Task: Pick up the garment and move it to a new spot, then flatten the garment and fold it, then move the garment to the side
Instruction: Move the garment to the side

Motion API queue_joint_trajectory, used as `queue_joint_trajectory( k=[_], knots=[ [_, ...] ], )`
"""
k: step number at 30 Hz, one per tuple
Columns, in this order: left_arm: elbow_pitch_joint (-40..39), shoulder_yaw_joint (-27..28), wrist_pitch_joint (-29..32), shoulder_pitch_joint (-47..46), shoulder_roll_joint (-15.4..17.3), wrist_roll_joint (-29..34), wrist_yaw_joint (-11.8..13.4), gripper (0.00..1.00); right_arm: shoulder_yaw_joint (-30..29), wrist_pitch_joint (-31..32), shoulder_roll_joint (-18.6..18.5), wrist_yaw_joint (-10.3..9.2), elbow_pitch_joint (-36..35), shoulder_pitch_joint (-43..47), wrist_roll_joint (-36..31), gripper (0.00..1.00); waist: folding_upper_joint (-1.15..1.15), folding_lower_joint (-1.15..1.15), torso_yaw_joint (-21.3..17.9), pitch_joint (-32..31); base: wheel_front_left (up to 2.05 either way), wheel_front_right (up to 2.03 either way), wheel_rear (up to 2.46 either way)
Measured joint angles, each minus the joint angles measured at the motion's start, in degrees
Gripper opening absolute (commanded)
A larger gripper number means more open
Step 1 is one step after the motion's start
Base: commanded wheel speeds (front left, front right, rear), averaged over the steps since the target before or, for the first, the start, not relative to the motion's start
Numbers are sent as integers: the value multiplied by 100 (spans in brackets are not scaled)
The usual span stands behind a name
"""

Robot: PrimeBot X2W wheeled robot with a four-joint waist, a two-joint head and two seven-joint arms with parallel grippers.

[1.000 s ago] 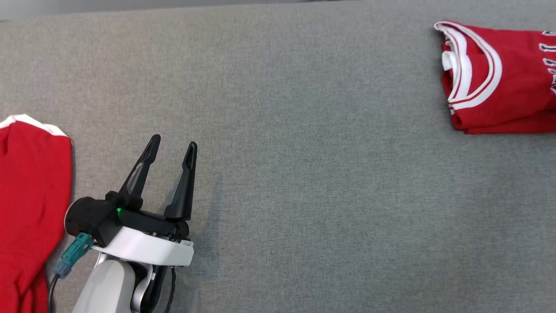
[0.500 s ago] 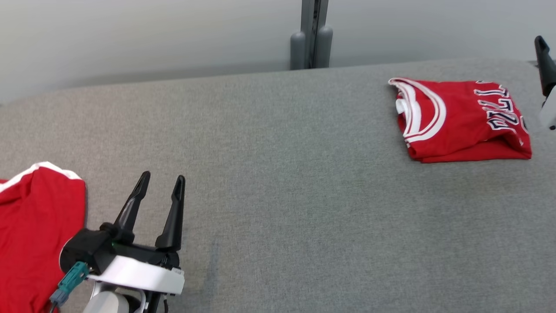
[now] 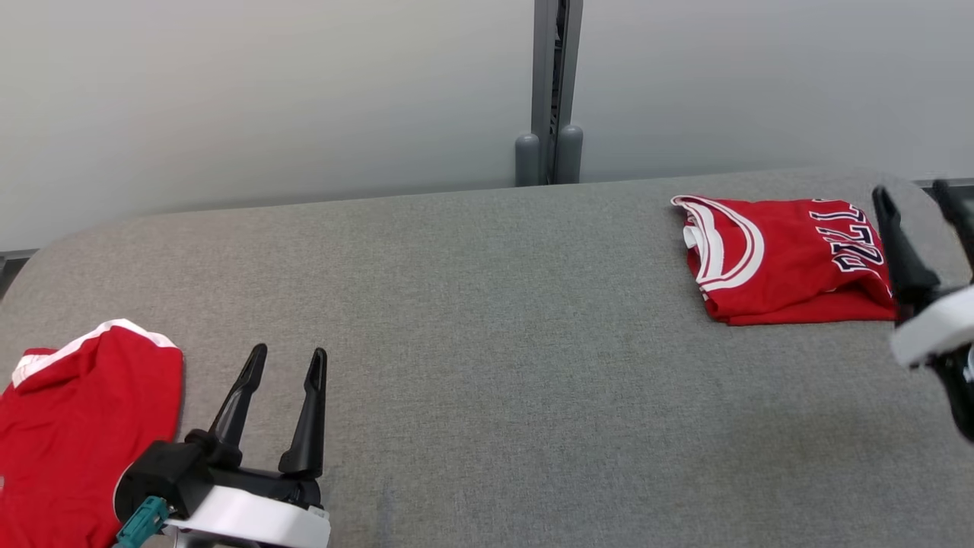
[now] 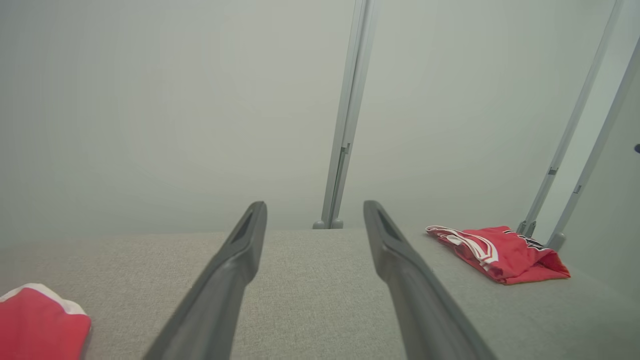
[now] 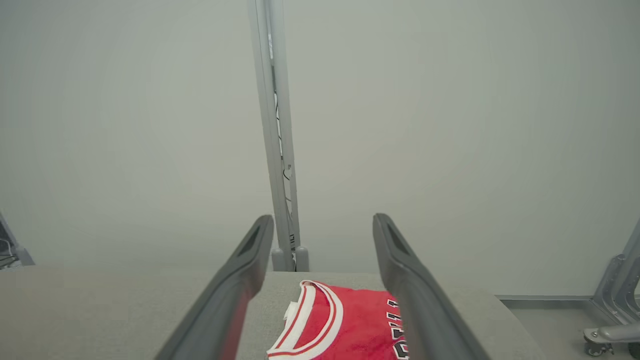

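The grey padded surface (image 3: 487, 342) is broad, and the trouble I'd expect begins at its rounded right end. The folded jersey (image 3: 784, 259) lies at the far right, near that edge, so a careless nudge could push it over or spring the fold open. The loose red garment (image 3: 84, 434) sits at the near left, only partly visible. If it is next to be picked up, a pinch on one layer would likely lift it in a bunch. The right hand (image 3: 911, 189) looks an unlikely culprit. Spread wide and holding nothing, it hangs just beside the jersey's lettered end, and it is well clear of the cloth. A sideways swing there would pass well above the top layer. The left hand (image 3: 289, 352), also wide apart and empty, is over bare surface just beside the loose red garment, not touching it.

The folded jersey's long axis runs left to right, roughly along the surface's far edge. Its white-trimmed neckline faces the robot's left, and the lettering sits at the right end. The loose red garment seems to run near to far, with its white-trimmed edge pointing away from the robot, though too much is cut off to be sure.
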Motion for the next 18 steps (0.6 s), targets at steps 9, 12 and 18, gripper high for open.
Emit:
queue_joint_trajectory(
  k=[9, 12, 18],
  knots=[
    [7, 120, 1, 79, -33, 46, -1, 100, -1414, 0, 956, 0, -1846, 2085, -1252, 100, 0, 0, 109, -138, 0, 0, 0],
    [-20, 155, 1, 97, -57, 47, -2, 100, -1723, -1, 1279, 0, -2334, 2636, -1532, 100, 0, 0, 141, -155, 0, 0, 0],
    [-13, 250, 1, 188, -96, 55, -9, 100, -2063, 0, 1853, 0, -2914, 3437, -1922, 100, 0, 0, 184, -162, 0, 0, 0]
  ],
)
